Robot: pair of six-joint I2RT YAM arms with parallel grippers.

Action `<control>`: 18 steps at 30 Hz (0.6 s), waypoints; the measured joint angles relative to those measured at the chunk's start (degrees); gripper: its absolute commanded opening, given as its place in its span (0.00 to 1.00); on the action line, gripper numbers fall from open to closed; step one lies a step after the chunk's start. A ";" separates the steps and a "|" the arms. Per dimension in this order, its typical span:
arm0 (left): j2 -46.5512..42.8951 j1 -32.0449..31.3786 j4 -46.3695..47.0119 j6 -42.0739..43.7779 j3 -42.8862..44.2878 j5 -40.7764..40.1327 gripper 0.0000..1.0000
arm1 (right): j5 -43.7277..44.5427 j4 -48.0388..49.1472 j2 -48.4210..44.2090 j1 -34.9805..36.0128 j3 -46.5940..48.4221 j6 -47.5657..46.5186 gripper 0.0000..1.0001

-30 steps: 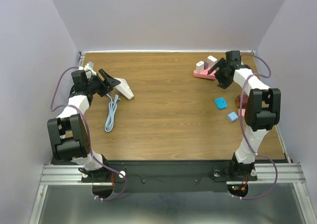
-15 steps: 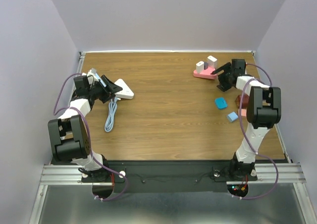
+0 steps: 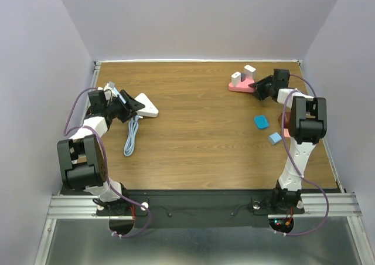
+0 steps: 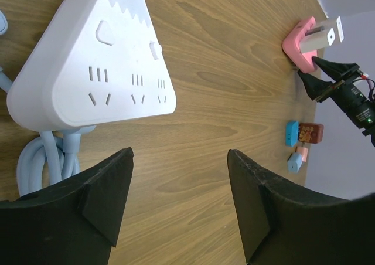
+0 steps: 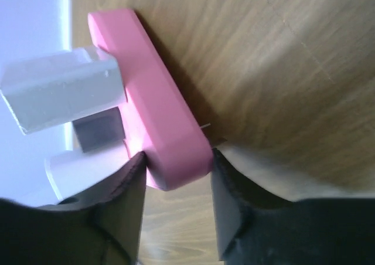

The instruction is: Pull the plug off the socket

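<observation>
Top external view: a wooden table (image 3: 199,130) sits boxed in by pale lilac walls (image 3: 193,19), with a metal rail (image 3: 199,205) along its near edge carrying both arm bases. At the far right corner, the pink socket (image 3: 239,88) lies flat with two white plugs (image 3: 237,77) standing in it. The right gripper (image 3: 258,86) reaches it from the right-edge side. The right wrist view shows the gripper's fingers (image 5: 126,189) pressed against both sides of the socket's (image 5: 158,112) near end, clasping it. One of the plugs (image 5: 64,92) is sharp there. The other is blurred and in plain view beside it.

Near the left edge, the left gripper (image 3: 136,104) hovers at a white triangular power strip (image 3: 149,108), covering its left part from above. The left wrist view has those fingers (image 4: 105,189) spread apart with bare wood between them and the power strip (image 4: 99,65) just ahead, untouched. A light-blue cable (image 3: 131,137) trails toward the near edge. Its upper end is lost under the arm.

Two blue blocks (image 3: 261,122) lie by the right edge. A red-brown block (image 4: 310,132) beside them shows clearly only from the left wrist.
</observation>
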 measured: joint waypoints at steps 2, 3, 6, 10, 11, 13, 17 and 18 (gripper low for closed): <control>0.02 -0.02 -0.11 0.00 0.00 -0.02 0.74 | -0.63 0.94 0.00 -0.09 0.02 0.42 0.12; 0.04 -0.02 -0.13 0.00 0.00 -0.04 0.74 | -1.18 1.99 -0.02 -0.39 0.00 0.98 0.05; 0.26 -0.09 -0.13 -0.02 0.00 -0.04 0.74 | -1.66 3.41 -0.72 -0.66 -0.50 0.57 0.00; 0.70 -0.46 -0.13 0.00 0.07 0.00 0.73 | -2.43 4.22 -2.97 -0.66 -3.39 0.83 0.00; 0.94 -0.70 -0.15 0.00 0.13 0.00 0.73 | -2.86 4.20 -4.02 -0.66 -4.61 0.55 0.00; 1.11 -1.20 -0.28 0.02 0.28 0.00 0.73 | -4.46 3.72 -6.12 -0.66 -6.56 -0.57 0.01; 1.16 -3.19 -0.76 0.09 1.31 0.00 0.73 | -8.48 2.75 -8.66 -0.81 -8.85 -3.13 0.01; 1.16 -3.63 -0.87 0.11 1.70 0.00 0.73 | -9.49 2.58 -9.01 -0.90 -9.29 -3.67 0.00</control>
